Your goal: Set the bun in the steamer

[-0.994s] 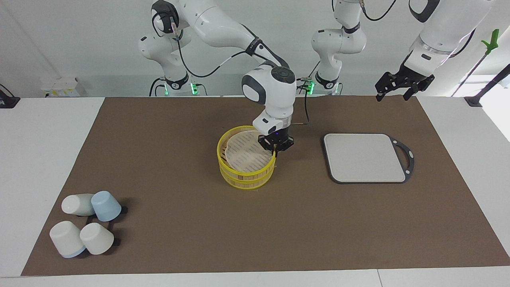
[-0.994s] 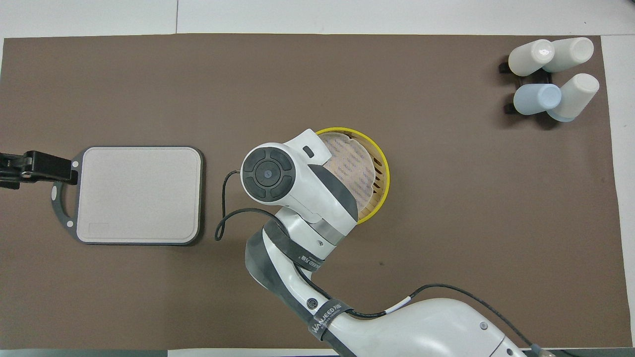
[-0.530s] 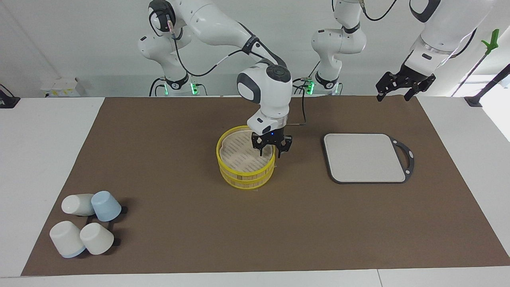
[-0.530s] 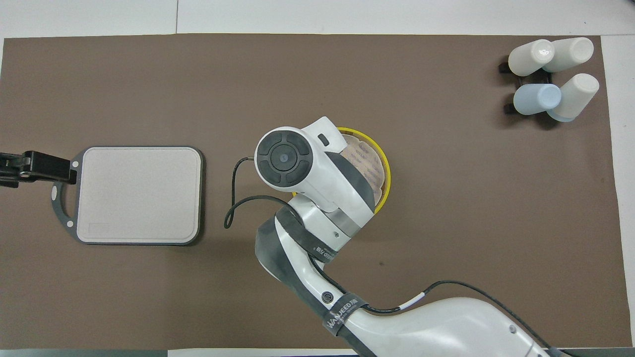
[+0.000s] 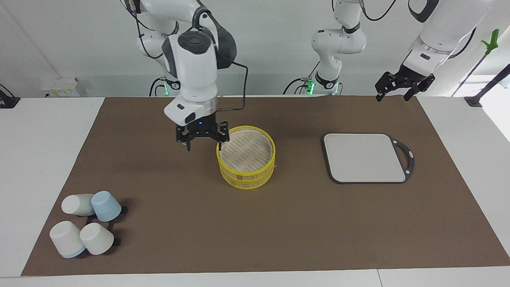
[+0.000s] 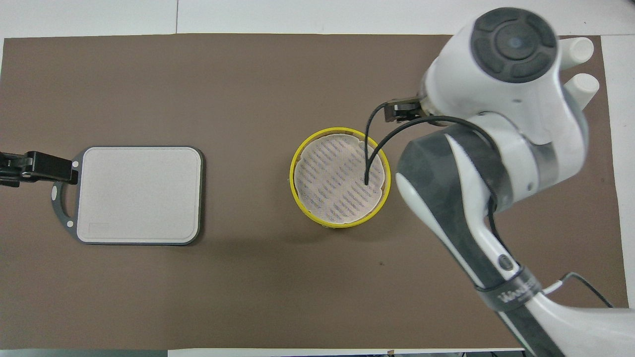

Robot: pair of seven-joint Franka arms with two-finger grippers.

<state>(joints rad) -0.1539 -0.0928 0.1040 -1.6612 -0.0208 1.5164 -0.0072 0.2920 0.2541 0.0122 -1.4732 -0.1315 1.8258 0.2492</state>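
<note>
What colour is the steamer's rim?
Bright yellow, on the steamer; clearest in the overhead view.

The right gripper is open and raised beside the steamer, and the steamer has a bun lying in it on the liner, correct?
Not quite. The right gripper is open and raised beside the steamer, but the overhead view shows only the patterned liner inside the steamer; no bun is visible there or anywhere in either view.
</note>
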